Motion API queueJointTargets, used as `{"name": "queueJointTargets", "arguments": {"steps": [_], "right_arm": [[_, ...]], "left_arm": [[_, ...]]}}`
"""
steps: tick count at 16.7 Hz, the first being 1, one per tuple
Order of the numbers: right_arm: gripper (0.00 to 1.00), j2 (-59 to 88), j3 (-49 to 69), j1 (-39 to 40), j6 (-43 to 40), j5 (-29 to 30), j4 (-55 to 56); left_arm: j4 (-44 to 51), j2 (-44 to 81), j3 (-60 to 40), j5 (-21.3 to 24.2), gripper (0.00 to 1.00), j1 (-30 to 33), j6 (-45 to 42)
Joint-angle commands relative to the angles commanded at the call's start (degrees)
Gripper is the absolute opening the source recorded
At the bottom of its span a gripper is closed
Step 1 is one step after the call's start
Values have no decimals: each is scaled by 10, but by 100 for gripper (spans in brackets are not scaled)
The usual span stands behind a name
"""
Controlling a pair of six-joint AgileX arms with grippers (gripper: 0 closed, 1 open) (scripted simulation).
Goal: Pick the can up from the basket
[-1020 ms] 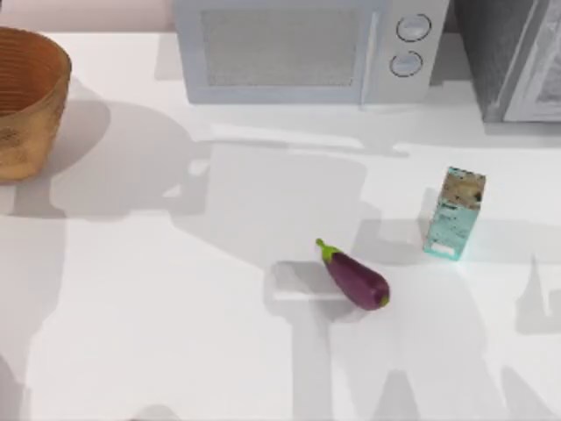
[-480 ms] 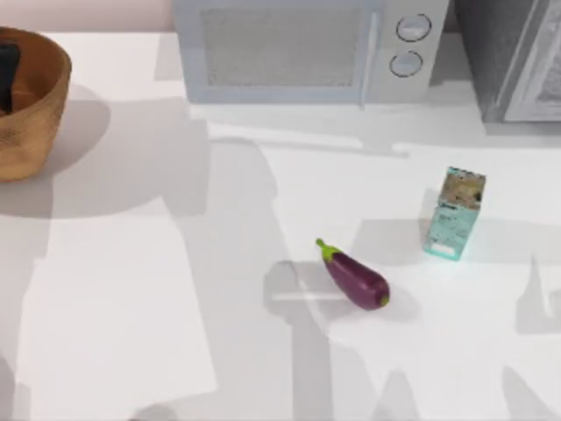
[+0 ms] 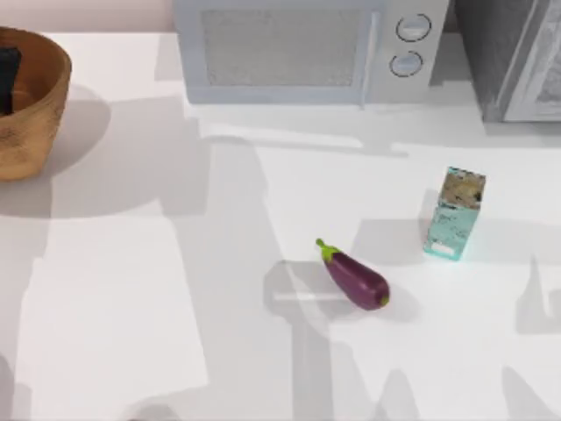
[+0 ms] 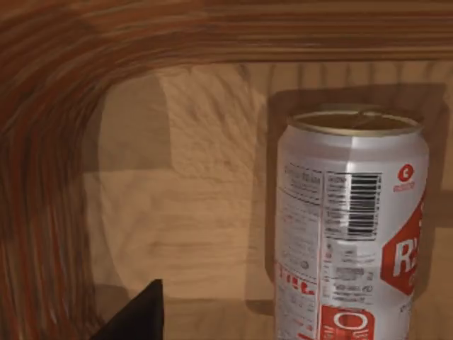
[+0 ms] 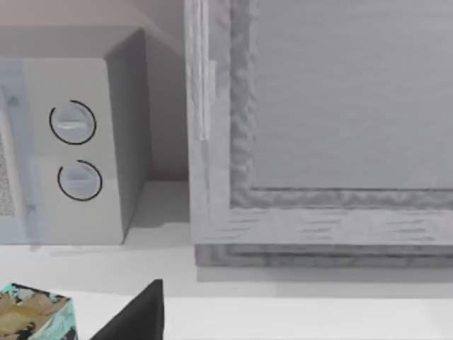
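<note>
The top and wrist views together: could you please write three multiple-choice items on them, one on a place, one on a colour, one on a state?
1. Where is the basket?
A. table's far left
B. beside the carton
C. on the microwave

2. What colour is the eggplant?
A. yellow
B. purple
C. white

3. How does the can stand?
A. tipped over
B. crushed
C. upright

Answers:
1 A, it sits at the top view's left edge.
2 B, purple body with a green stem.
3 C, the left wrist view shows it upright inside the basket, round top up.

Eggplant point(image 3: 355, 277) mid-table — teal carton point(image 3: 454, 215) right, microwave point(image 3: 302, 48) behind
</note>
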State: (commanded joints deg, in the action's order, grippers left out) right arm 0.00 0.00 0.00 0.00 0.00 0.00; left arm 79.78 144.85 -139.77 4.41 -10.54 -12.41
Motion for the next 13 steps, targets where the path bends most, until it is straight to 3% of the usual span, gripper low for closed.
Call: {"name": "queueJointTargets", "arguments": {"steps": [8, 13], "right_arm": [[100, 0, 0, 0, 0, 0, 0], [100, 0, 0, 0, 0, 0, 0]], "left_arm": [[-116, 10, 105, 0, 100, 1, 3], [-123, 10, 112, 0, 100, 1, 4]]}}
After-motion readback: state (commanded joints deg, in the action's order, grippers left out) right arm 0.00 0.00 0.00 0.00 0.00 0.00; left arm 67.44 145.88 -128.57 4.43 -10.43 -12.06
